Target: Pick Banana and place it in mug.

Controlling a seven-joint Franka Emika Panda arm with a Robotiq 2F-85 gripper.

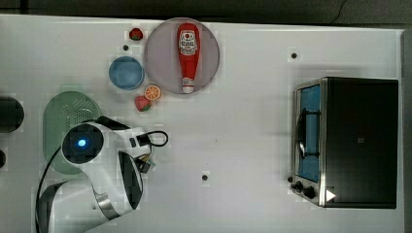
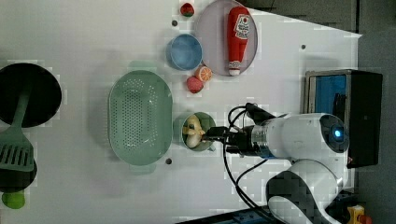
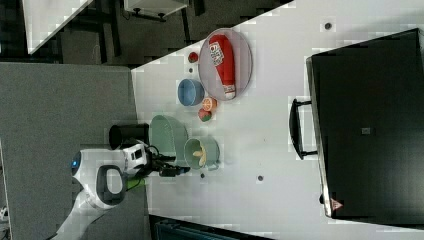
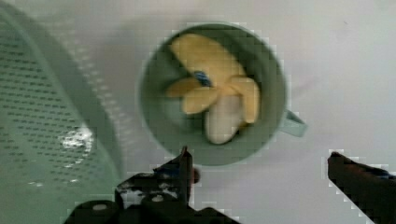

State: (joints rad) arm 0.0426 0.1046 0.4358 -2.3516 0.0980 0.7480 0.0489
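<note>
Pale yellow against muted green, the banana (image 4: 219,95) is seen lying inside the mug (image 4: 159,126), its curved fingers fanned out across the bottom and kept within the rim. The same is shown in the left view, where the banana (image 2: 193,130) sits in the mug (image 2: 208,120), and in the right view, where the banana (image 3: 199,152) rests in the mug (image 3: 212,147). The mug is stood on the white table (image 1: 243,136), just beside the perforated basket (image 2: 140,116), on the left view's right of it.

The gripper (image 4: 259,168) is held above the table beside the mug, and its jaws are spread wide, with nothing between them; in the wrist view one finger (image 4: 180,170) is seen close to the mug's rim and the other well off to the side. No contact with the banana is seen.

Farther along the table, a blue cup (image 1: 126,73) is placed beside a grey plate (image 1: 155,53), on which a ketchup bottle (image 1: 187,53) is laid. An orange slice (image 1: 152,92) and a strawberry (image 1: 142,103) are set near the plate's edge, and a second strawberry (image 1: 136,34) lies beyond the cup. A toaster oven (image 1: 359,141) is stood at the top view's right.
</note>
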